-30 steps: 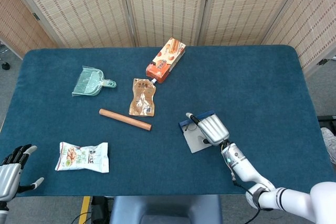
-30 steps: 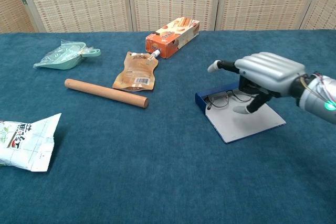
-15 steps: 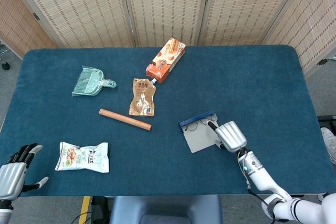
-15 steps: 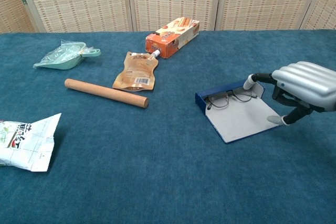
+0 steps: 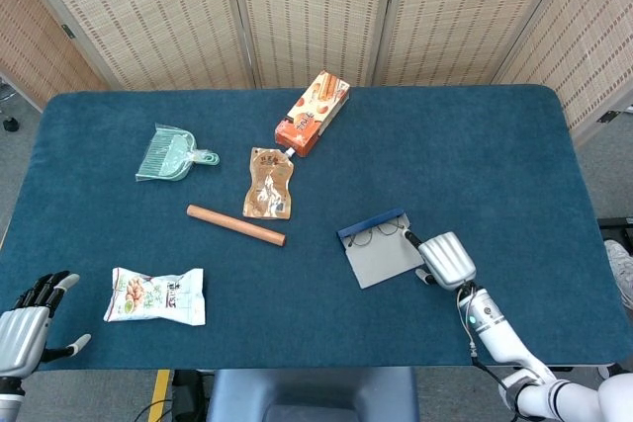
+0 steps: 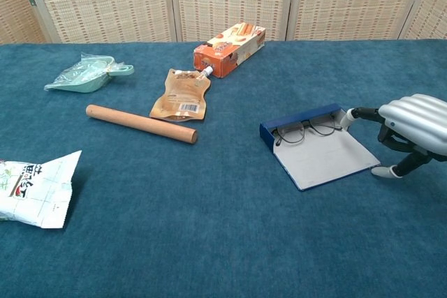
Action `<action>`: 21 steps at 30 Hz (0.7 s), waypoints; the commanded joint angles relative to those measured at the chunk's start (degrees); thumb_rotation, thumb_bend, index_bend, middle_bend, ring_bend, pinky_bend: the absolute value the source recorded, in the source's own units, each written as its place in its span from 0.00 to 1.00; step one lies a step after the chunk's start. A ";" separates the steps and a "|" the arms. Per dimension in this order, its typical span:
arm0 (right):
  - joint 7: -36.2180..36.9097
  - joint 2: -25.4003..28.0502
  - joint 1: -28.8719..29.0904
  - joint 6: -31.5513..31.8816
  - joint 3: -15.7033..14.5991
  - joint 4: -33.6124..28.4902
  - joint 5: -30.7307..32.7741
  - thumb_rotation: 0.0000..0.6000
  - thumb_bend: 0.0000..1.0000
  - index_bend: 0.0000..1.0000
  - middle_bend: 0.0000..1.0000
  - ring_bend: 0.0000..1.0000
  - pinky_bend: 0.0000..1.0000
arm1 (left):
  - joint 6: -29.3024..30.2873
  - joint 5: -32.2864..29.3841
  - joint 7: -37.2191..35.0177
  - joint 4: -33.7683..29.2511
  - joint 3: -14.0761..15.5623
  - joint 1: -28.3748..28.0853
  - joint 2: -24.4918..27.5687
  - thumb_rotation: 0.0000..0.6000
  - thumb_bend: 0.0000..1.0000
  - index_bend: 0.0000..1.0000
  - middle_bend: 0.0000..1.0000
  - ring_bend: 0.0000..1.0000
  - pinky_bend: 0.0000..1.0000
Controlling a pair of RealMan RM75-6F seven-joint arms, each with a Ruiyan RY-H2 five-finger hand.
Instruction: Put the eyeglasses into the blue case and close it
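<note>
R hand pulled off blue case | L hand frame-cut

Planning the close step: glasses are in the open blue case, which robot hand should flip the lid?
Right. The right robot hand sits at the case's right edge, beside the open flap, glasses lying inside. The left robot hand is off the table's near-left corner, far from the case.

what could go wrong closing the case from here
1. The eyeglasses lie loose against the raised wall of the blue case; the lid might pinch a temple or lens if they sit crooked.
2. The right hand is at the case's right edge, so a sideways push may slide the case rather than fold it.
</note>
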 commanded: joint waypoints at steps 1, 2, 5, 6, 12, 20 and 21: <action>0.01 -0.13 0.01 -0.27 0.17 0.29 0.00 1.00 0.18 0.23 0.94 1.00 1.00 | -0.13 -0.03 -0.04 0.09 -0.01 -0.08 -0.06 1.00 0.20 0.18 0.13 0.10 0.22; 0.01 -0.24 0.06 -0.39 0.27 0.46 0.01 1.00 0.18 0.23 0.94 1.00 1.00 | -0.16 -0.04 -0.05 0.14 -0.02 -0.10 -0.10 1.00 0.20 0.18 0.13 0.10 0.22; -0.01 -0.63 0.38 -0.86 0.65 1.03 -0.02 1.00 0.18 0.23 0.94 1.00 1.00 | -0.14 -0.04 -0.15 0.21 -0.04 -0.13 -0.12 1.00 0.20 0.18 0.13 0.10 0.22; -0.04 -0.78 0.48 -1.02 0.74 1.26 -0.07 1.00 0.18 0.23 0.94 1.00 1.00 | -0.12 -0.06 -0.16 0.22 -0.05 -0.12 -0.09 1.00 0.20 0.18 0.13 0.10 0.22; -0.11 -1.37 0.59 -1.73 0.75 2.42 -0.28 1.00 0.18 0.23 0.94 1.00 1.00 | -0.14 -0.29 -0.37 0.46 0.05 0.02 -0.13 1.00 0.20 0.18 0.13 0.10 0.22; 0.29 -1.92 0.58 -1.44 0.68 3.30 -1.11 1.00 0.18 0.23 0.94 1.00 1.00 | -0.12 -0.16 -0.51 0.60 0.07 -0.03 -0.21 1.00 0.20 0.18 0.13 0.10 0.22; 0.35 -1.94 0.58 -1.45 0.68 3.39 -1.16 1.00 0.18 0.23 0.94 1.00 1.00 | -0.13 -0.15 -0.52 0.59 0.08 -0.03 -0.19 1.00 0.20 0.18 0.13 0.10 0.22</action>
